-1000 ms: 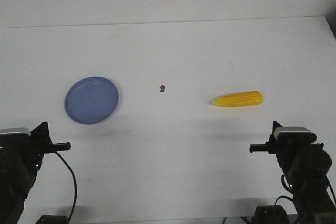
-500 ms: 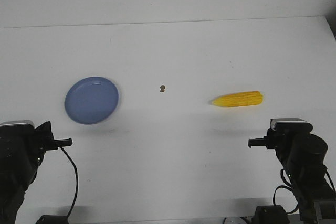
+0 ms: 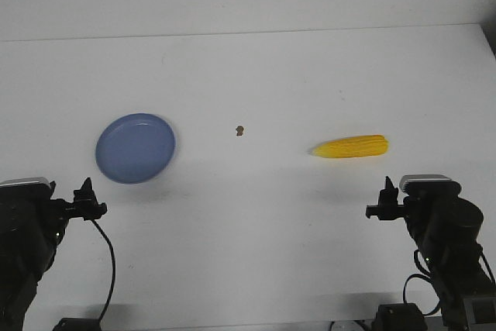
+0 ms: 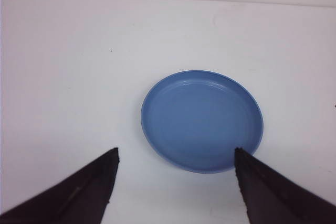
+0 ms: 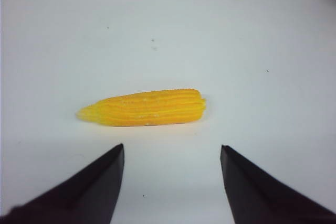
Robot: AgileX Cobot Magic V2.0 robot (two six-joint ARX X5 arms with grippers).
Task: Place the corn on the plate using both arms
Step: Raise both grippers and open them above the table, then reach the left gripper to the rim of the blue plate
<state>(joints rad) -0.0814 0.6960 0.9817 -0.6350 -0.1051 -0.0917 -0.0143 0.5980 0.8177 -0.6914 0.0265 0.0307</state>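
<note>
Bright yellow tapered corn cob (image 3: pixel 350 146) lies on the white bench (image 3: pixel 256 75), right side, well apart from the round blue-lavender plate (image 3: pixel 136 147) (left side). Left pincer (image 4: pixel 173 190) and right pincer (image 5: pixel 172 184) both gape wide, holding nothing.

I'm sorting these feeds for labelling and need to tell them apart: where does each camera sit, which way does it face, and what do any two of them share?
Front view: sits above the robot's base, facing forward over the white table; shows both arms, left tool and right tool.
Left wrist view: rides the left arm, looking past its open tool at the plate; only two dark fingers show.
Right wrist view: rides the right arm, looking past its open tool at the corn.
Shared: front and left wrist both show the plate; front and right wrist both show the corn.
</note>
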